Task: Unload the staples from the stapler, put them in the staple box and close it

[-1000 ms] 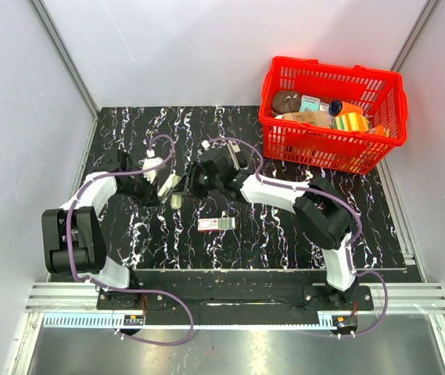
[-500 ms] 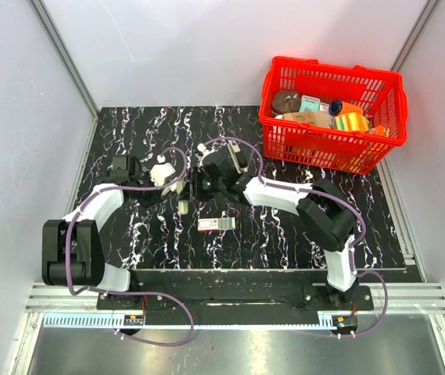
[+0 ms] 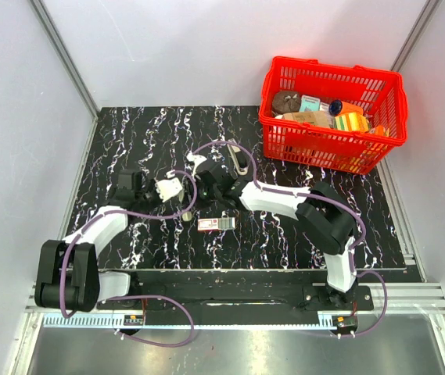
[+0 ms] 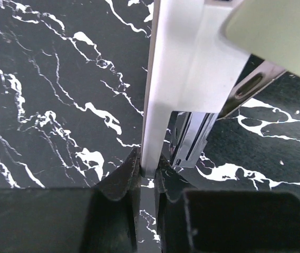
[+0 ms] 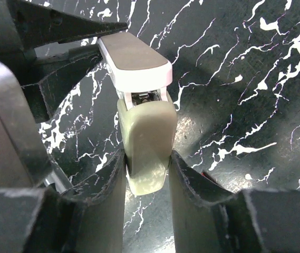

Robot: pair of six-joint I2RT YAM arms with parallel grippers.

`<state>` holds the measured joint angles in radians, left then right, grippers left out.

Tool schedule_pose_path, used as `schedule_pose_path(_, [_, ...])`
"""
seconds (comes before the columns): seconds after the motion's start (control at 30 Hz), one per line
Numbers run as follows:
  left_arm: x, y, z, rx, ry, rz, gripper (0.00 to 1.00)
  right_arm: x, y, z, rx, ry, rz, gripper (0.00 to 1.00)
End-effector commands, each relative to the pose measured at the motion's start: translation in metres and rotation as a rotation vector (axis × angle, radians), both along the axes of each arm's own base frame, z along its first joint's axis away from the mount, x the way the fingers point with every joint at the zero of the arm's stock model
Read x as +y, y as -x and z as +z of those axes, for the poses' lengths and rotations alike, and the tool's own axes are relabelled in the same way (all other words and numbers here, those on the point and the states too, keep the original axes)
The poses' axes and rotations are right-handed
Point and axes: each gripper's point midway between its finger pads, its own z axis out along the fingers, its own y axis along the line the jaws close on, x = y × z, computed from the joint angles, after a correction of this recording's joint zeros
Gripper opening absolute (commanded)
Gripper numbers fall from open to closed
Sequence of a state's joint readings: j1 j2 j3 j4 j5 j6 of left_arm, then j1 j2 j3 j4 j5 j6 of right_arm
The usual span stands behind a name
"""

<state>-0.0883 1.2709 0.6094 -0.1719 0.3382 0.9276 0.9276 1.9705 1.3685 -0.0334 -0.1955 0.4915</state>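
The stapler (image 3: 184, 212) hangs just above the black marbled table, opened out and held from both sides. In the left wrist view, my left gripper (image 4: 147, 171) is shut on the thin edge of its whitish part (image 4: 181, 79). A silvery metal channel (image 4: 192, 142) juts out beside that part. In the right wrist view, my right gripper (image 5: 147, 174) is shut on the olive-beige part (image 5: 147, 142), and the whitish part (image 5: 136, 63) sticks out beyond it. I cannot make out the staples in any view.
A small red-and-white box (image 3: 216, 224) lies on the table just right of the stapler, nearer the front. A red basket (image 3: 316, 144) with several items stands at the back right. Purple cables loop over both arms.
Both grippers, with the stapler between them, have shifted toward the near edge and slightly right. The left arm has folded lower. Neither grip has changed.
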Motion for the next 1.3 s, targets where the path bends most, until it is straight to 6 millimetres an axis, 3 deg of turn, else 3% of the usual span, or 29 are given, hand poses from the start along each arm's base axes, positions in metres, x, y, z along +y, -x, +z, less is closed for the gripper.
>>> schedule_pose_path(0.0, [0.015, -0.047, 0.067, -0.385, -0.072, 0.058, 0.0, -0.019, 0.029, -0.017, -0.057, 0.172, 0.092, 0.0])
schedule_pose_path(0.2, [0.016, -0.052, 0.088, -0.539, -0.096, 0.067, 0.0, -0.02, 0.04, -0.027, -0.117, 0.225, 0.128, 0.0])
schedule_pose_path(0.37, [0.015, -0.052, 0.094, -0.638, -0.117, 0.06, 0.0, -0.021, 0.046, -0.031, -0.144, 0.253, 0.148, 0.0])
schedule_pose_path(0.57, [0.008, -0.048, 0.084, -0.535, -0.062, 0.068, 0.0, -0.017, 0.042, -0.027, -0.149, 0.238, 0.126, 0.0])
schedule_pose_path(0.7, [-0.011, -0.033, 0.077, -0.337, 0.098, 0.082, 0.0, 0.0, 0.022, 0.001, -0.189, 0.183, 0.047, 0.0])
schedule_pose_path(0.93, [-0.049, 0.017, 0.065, -0.014, 0.35, 0.063, 0.02, 0.036, -0.008, 0.064, -0.191, 0.009, -0.068, 0.0])
schedule_pose_path(1.13, [-0.08, 0.06, 0.072, 0.185, 0.493, -0.051, 0.15, 0.047, -0.029, 0.071, -0.125, -0.039, -0.121, 0.0])
schedule_pose_path(1.27, [-0.093, 0.078, 0.074, 0.305, 0.567, -0.09, 0.44, 0.045, -0.05, 0.069, -0.064, -0.068, -0.16, 0.0])
